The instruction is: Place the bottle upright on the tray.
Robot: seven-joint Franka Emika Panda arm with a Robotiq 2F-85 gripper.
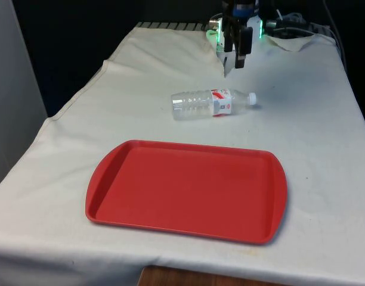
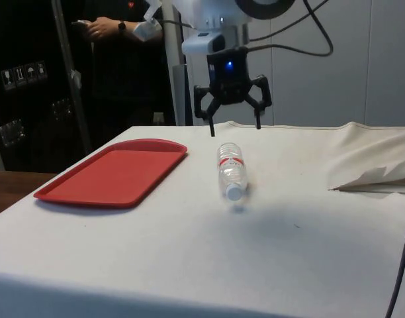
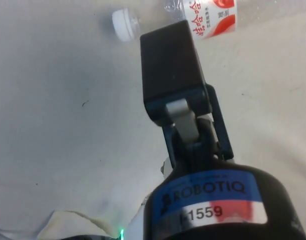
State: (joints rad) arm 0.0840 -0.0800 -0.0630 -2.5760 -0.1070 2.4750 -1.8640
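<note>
Bottle (image 1: 211, 103) lying on its side on the table (image 1: 314, 155), tool (image 2: 233, 128) spread above it, gripping nothing.

The clear plastic bottle with a red-and-white label and a white cap (image 3: 125, 24) rests flat on the white cloth, cap toward the front view's right, between the red tray (image 1: 111, 179) and the robot's end of the table. It is near the tray but apart from it, and the tray holds nothing. In the side view the black tool hangs just over the bottle with its 2 fingers (image 2: 211, 127) wide apart and pointing down, their tips clear of the bottle and the cloth. In the wrist view 1 finger pad (image 3: 170, 65) sits close to the bottle's label. A person's hand (image 2: 100, 28) shows in the side view behind the table, near the dark cabinets (image 2: 24, 86).
</note>
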